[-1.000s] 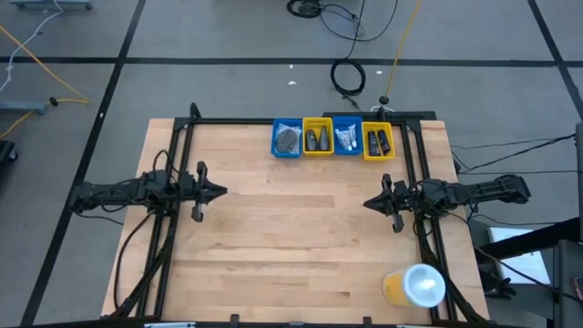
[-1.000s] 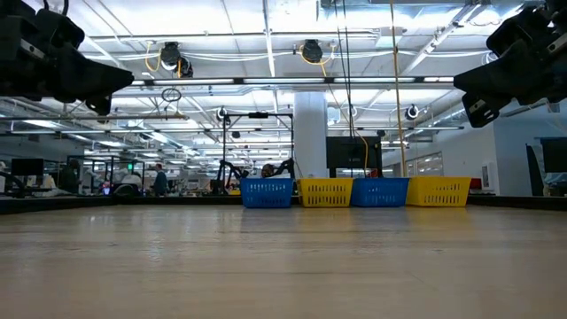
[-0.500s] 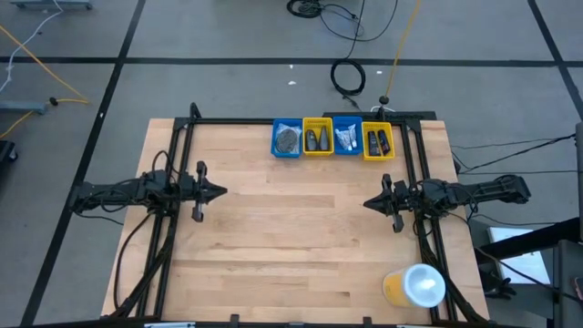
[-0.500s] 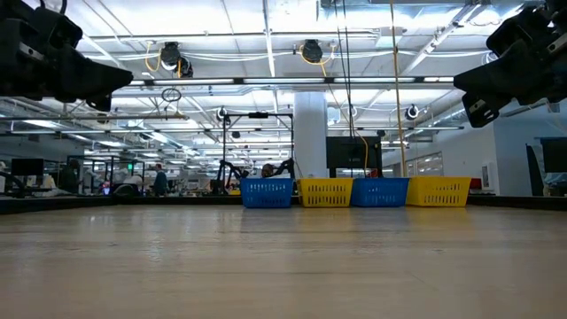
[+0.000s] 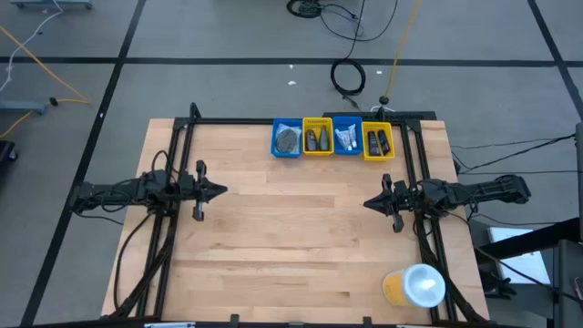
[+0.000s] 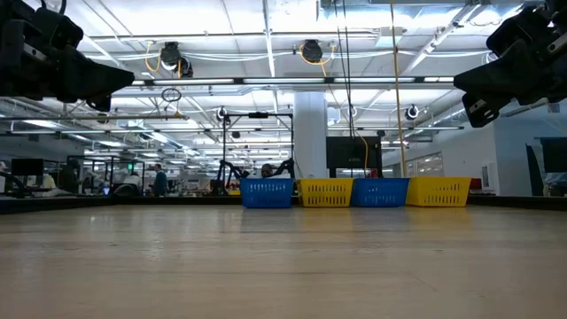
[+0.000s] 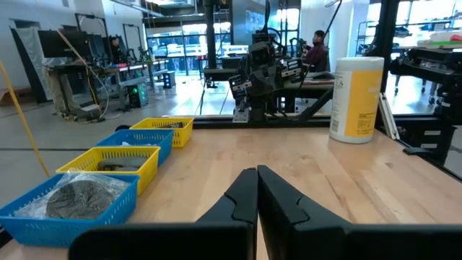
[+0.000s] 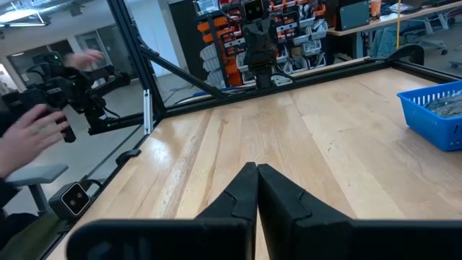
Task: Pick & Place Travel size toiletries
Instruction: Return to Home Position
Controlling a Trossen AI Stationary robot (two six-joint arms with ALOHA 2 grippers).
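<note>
We log left pincer (image 5: pixel 221 191), right pincer (image 5: pixel 367 204) each pressed together over pale wooden surface (image 5: pixel 291 246); small dark toiletries (image 5: pixel 316 138) lie in blue and yellow plastic bins (image 6: pixel 324 192).

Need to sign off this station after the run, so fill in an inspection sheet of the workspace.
Surface: wooden table; no toiletries seen loose on it.
Job's things: sorted into four bins at the far edge. The left blue bin holds a wrapped dark round piece, the left yellow bin dark bottles, the right blue bin a white tube, and the right yellow bin dark items.
Clutter: yellow cup with white lid, upright at the near right corner.
Grippers: left gripper and right gripper shut, holding nothing, facing each other over the table's sides.
Cables: black coil and yellow cable on the floor beyond the table.
Surroundings: a person's hands beyond the table's near side; lab benches behind.
</note>
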